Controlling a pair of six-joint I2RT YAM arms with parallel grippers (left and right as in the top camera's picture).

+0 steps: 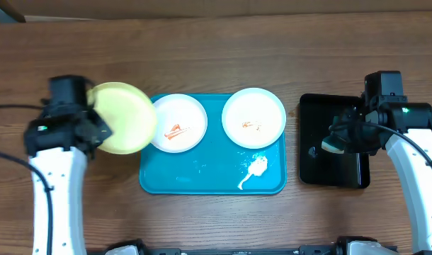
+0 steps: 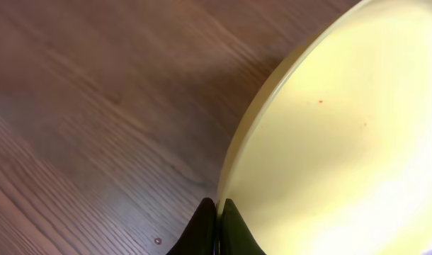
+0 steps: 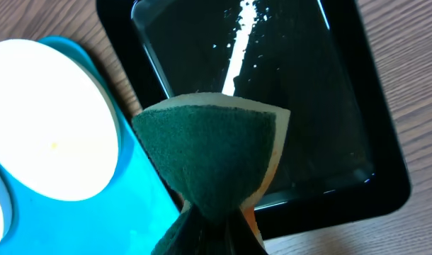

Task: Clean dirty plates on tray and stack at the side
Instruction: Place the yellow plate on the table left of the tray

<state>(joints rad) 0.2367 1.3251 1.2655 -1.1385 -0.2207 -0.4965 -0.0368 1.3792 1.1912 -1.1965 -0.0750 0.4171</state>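
Note:
The turquoise tray (image 1: 202,177) holds two white plates with orange smears, one on its left (image 1: 177,123) and one on its right (image 1: 253,117). My left gripper (image 1: 95,127) is shut on the rim of the pale yellow-green plate (image 1: 124,117), held over the table left of the tray. In the left wrist view the plate (image 2: 343,142) fills the right side and the fingers (image 2: 217,212) pinch its edge. My right gripper (image 1: 338,142) is shut on a green and yellow sponge (image 3: 212,156) above the black tray (image 1: 329,170).
White foam or residue (image 1: 255,170) lies on the turquoise tray's front right. The black tray (image 3: 308,92) stands right of the turquoise tray (image 3: 124,212), and a white plate (image 3: 46,120) shows in the right wrist view. Bare wooden table lies all around.

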